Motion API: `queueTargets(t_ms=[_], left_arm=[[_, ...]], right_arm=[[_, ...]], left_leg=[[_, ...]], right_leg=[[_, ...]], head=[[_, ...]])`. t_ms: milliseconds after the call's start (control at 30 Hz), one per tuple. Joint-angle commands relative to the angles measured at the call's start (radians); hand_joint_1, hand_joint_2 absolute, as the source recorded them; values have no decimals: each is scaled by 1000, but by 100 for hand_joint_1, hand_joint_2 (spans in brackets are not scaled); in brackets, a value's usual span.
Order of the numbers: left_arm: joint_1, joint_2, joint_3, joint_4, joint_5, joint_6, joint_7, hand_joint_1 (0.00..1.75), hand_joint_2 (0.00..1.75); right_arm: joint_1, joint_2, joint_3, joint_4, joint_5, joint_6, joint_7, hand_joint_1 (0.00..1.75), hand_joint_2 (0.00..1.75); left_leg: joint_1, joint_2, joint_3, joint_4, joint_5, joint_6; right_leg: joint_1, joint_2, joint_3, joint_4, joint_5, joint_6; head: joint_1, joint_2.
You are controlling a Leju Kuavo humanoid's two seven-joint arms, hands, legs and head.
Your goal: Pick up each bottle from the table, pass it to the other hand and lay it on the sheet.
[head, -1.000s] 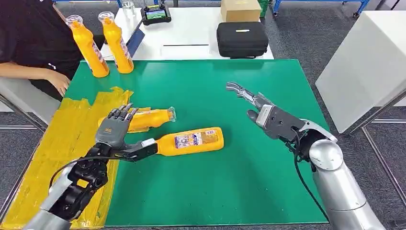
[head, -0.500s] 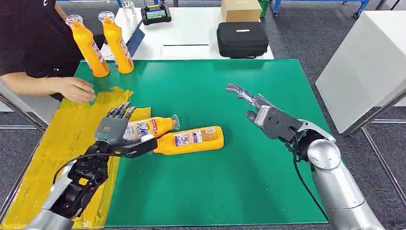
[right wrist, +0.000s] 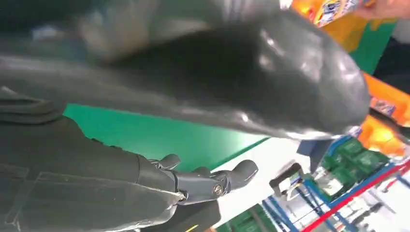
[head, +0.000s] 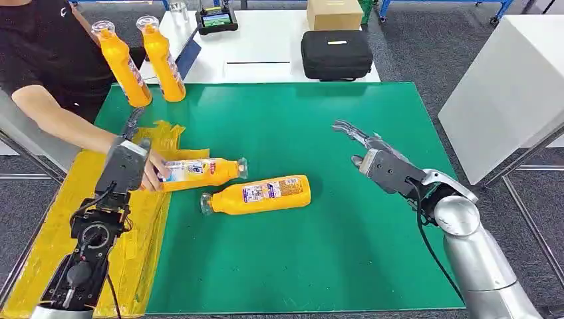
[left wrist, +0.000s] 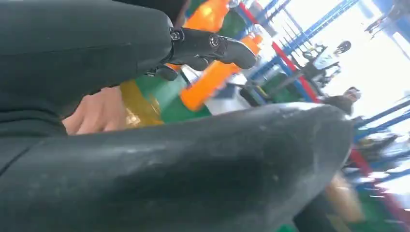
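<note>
Left hand (head: 126,166) fingers hidden, cannot tell; right hand (head: 379,159) fingers apart, empty

Green table (head: 319,252) carries yellow sheet (head: 66,219) and four orange bottles (head: 263,195).

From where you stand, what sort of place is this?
Probably a robot test lab or workshop, not a home. A green mat covers the work table, a black equipment case and cardboard box sit on a white table behind, and blue metal racks stand nearby.
</note>
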Motion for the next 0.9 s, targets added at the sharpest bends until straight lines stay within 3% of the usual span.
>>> queueTargets(t_ms=[33,233,533,567,900], left_arm=[[45,-18,28,-131,270,-14,-35,0,0],[20,-21,9,-143,349,12,-60,0,0],[25,-26,6,-146,377,19,-67,0,0],[29,-28,0,-153,378,19,-67,0,0],[62,-27,7,-189,430,50,-77,0,0]], right_arm=[[-51,-50,25,130,21,-40,-55,0,0],[-143,-19,64,168,53,-40,-22,0,0],[-147,-11,69,170,51,-40,-19,0,0],[-155,-5,75,171,53,-37,-16,0,175],[-165,6,92,171,52,-33,2,0,175]], left_leg=[[2,1,4,0,-2,-4],[1,4,1,2,-2,-4],[1,1,2,0,-1,-2],[1,2,2,0,-1,-3],[1,2,2,0,-1,-3]], right_leg=[[2,-1,4,-1,-1,0],[1,2,1,1,-1,0],[1,0,2,0,0,0],[1,0,2,0,-1,0],[1,1,3,0,-1,0]], head=[[0,0],[0,0],[0,0],[0,0],[0,0]])
